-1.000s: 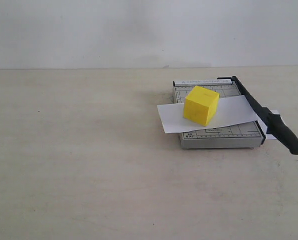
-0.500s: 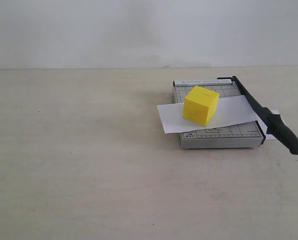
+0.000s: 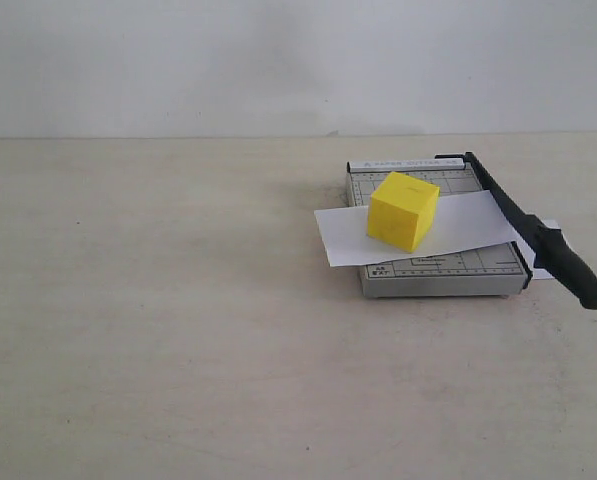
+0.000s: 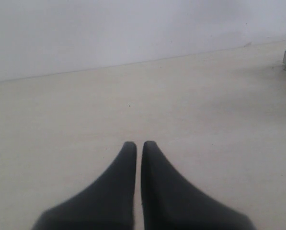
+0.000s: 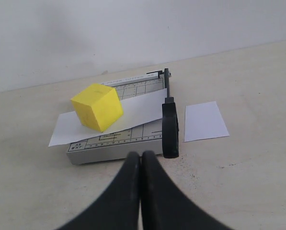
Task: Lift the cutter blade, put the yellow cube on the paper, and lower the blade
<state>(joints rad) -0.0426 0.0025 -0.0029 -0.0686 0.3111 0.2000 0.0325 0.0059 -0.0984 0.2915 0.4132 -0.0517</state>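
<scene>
The yellow cube (image 3: 403, 210) is sitting on the paper (image 3: 468, 225) across the grey cutter base (image 3: 438, 268), the cutter blade (image 3: 538, 240) is still raised above its edge, and the left claw (image 4: 139, 143) and right claw (image 5: 141, 154) are hanging pressed together, empty, over the table (image 3: 178, 300), the blade yet to be lowered.

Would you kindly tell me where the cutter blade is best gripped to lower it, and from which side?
Probably the thick handle at the free end of the cutter blade, from above, jaws across its width. It sticks out past the grey base, leaving room either side, lies farthest from the hinge, and is nearest the right gripper.
</scene>
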